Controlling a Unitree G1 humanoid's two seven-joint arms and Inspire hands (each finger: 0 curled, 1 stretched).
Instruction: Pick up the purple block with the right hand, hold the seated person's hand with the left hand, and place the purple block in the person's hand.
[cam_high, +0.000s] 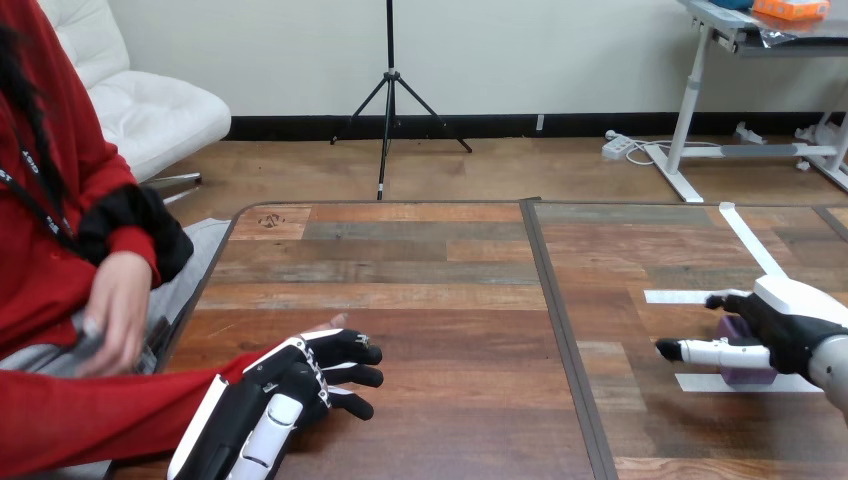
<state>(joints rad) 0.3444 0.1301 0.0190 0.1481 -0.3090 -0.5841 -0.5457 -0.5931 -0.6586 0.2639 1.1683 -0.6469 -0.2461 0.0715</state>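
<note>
Wooden table (420, 290), two panels. The purple block (742, 372) sits on the top near the right edge, not lifted. Your right hand (790, 320) is over it, thumb (705, 352) roughly straight on the near side and fingers on the far side, so it brackets the block without clamping it.

Your left hand (270, 400) lies over the person's hand (333, 323) near the front left corner. Can't tell if it actually has a grip.

My read is you're at the pick step. Next, close the right hand on the block, lift it clear, then carry it across to the left. You'll need the person's palm exposed first, since the left hand currently covers it.
</note>
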